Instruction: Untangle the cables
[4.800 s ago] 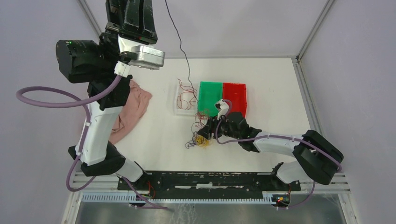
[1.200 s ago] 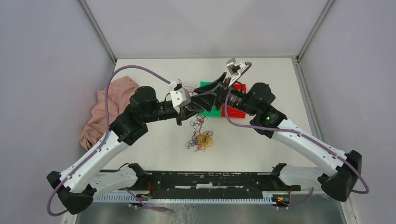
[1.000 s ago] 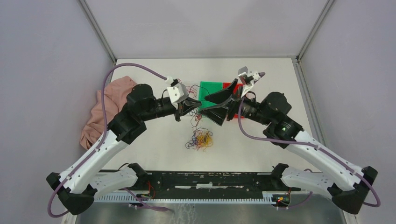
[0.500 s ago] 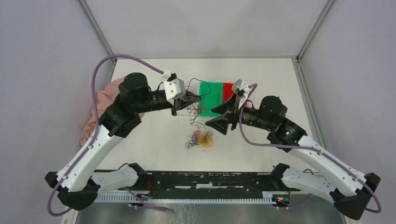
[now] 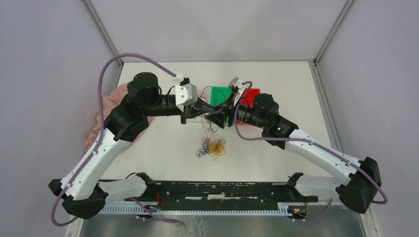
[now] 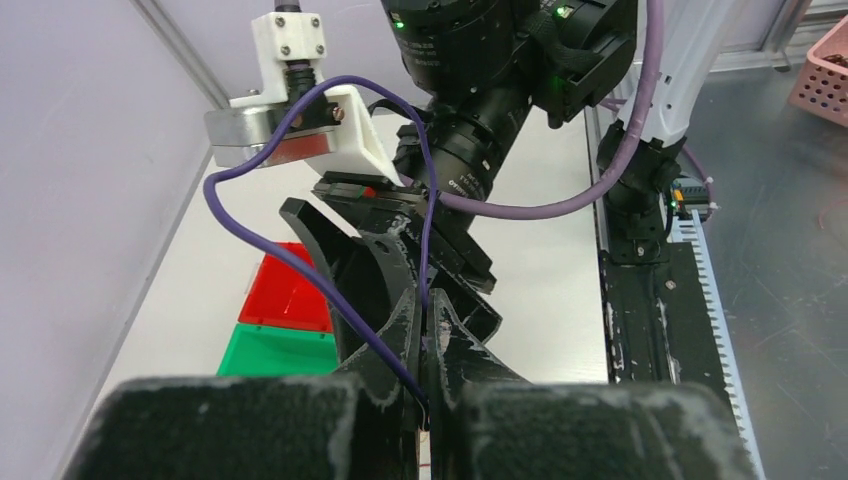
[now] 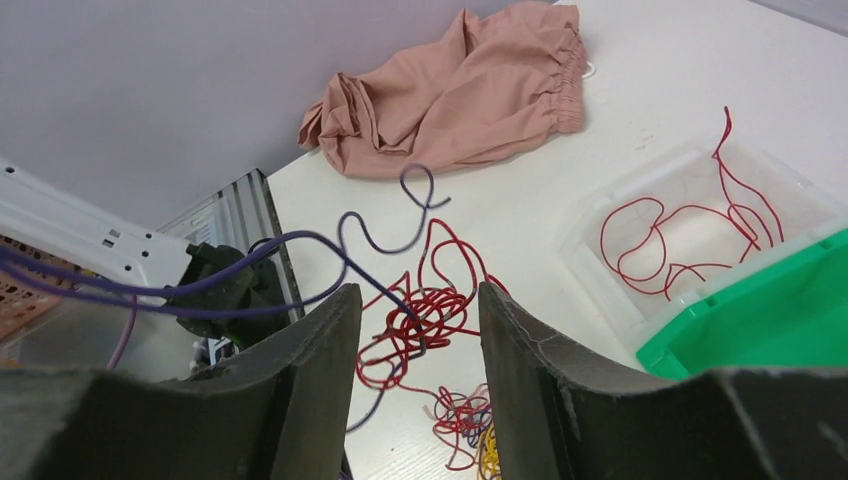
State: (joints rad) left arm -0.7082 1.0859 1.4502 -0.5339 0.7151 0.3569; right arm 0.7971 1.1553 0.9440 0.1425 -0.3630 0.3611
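A clump of red, purple and yellow cables [image 5: 213, 147] lies on the table between the arms. My left gripper [image 5: 201, 105] is raised above it and shut on a purple cable [image 6: 300, 95], which loops up from between its fingertips [image 6: 412, 320]. A red tangle [image 7: 430, 312] hangs on the purple cable [image 7: 300, 240], above the table. My right gripper [image 5: 221, 116] is open and faces the left gripper tip to tip. In the right wrist view its open fingers [image 7: 320, 370] stand either side of the red tangle without touching it.
A clear tray [image 7: 790, 200] holding a red cable [image 7: 650, 235] stands beside a green bin [image 5: 221, 93] and a red bin [image 5: 253, 97] at the back. A pink cloth [image 5: 96, 133] lies at the left edge, also in the right wrist view [image 7: 460, 90].
My right gripper has moved up, from beside the clump to just in front of the left gripper's tips. The left gripper has stayed shut on the purple cable and moved well down.
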